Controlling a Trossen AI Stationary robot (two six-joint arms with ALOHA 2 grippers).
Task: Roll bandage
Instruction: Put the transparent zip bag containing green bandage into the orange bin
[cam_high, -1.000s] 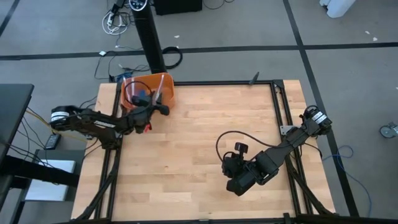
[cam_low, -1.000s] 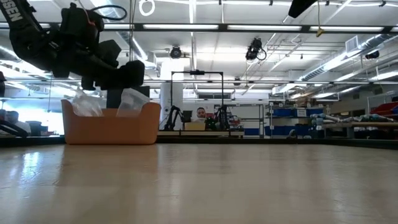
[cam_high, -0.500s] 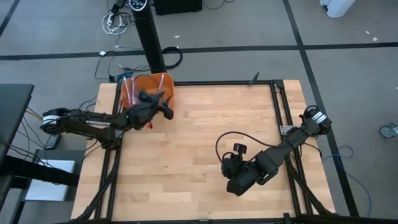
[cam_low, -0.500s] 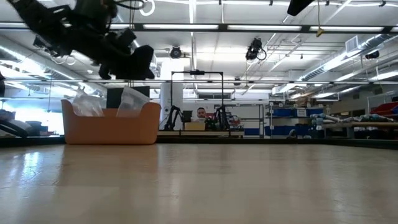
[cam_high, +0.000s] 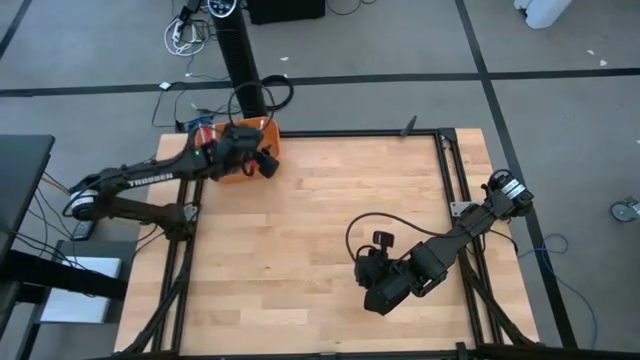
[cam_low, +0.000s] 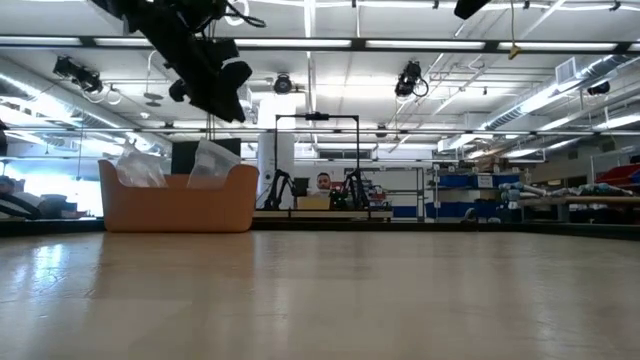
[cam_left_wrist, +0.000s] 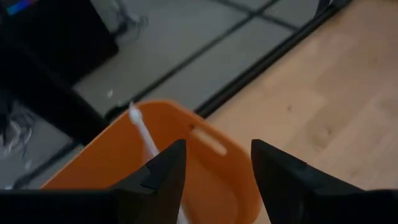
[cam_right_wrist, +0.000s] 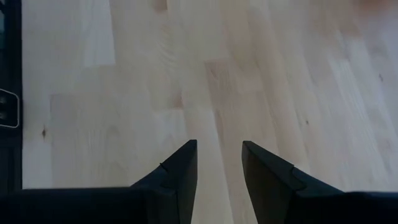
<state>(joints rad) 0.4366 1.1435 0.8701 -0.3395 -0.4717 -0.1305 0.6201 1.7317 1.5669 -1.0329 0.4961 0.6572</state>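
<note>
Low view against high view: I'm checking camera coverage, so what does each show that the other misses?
Only the low view shows crinkled plastic sticking up out of the orange bin, and the room behind. Only the high view shows the right gripper, well above the table, open and empty. Both show the bin and the left gripper above it, open. Neither shows a bandage.

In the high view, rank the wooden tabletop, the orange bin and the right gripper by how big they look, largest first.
1. Wooden tabletop, by far the largest.
2. Orange bin, partly hidden by the left arm, and right gripper: similar apparent size, so I won't rank them.
</note>
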